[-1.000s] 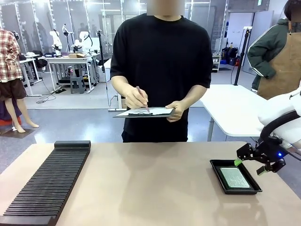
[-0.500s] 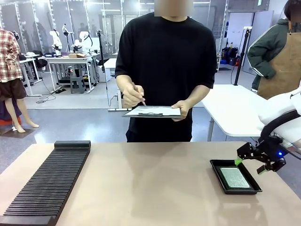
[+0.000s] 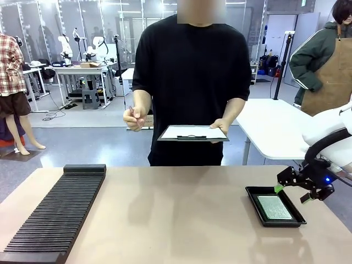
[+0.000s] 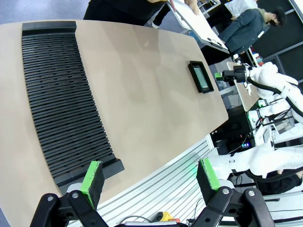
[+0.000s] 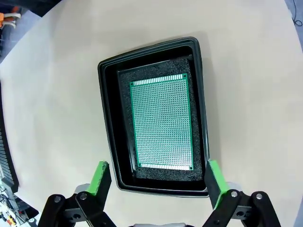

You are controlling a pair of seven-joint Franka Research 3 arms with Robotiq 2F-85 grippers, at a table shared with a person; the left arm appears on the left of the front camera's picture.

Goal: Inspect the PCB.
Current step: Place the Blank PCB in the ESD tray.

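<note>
The green PCB (image 5: 161, 122) lies flat on black foam inside a shallow black tray (image 5: 109, 132), its finely dotted face up. In the front view the PCB (image 3: 274, 207) and its tray (image 3: 254, 199) rest at the table's right side. My right gripper (image 3: 292, 190) hovers just above the tray's right edge, open with nothing held; its green pads (image 5: 100, 177) straddle the tray's near end from above. My left gripper (image 4: 150, 177) is open and empty, high over the table's left corner, far from the PCB (image 4: 203, 78).
A long black ribbed rack (image 3: 55, 214) lies along the table's left side. A person at the far edge holds a clipboard (image 3: 192, 132) in one hand and a pen (image 3: 132, 114) in the other. A white table (image 3: 272, 129) stands behind on the right.
The person has shifted the clipboard right and lower and lifted the pen hand away from the paper. Neither gripper nor the PCB has moved.
</note>
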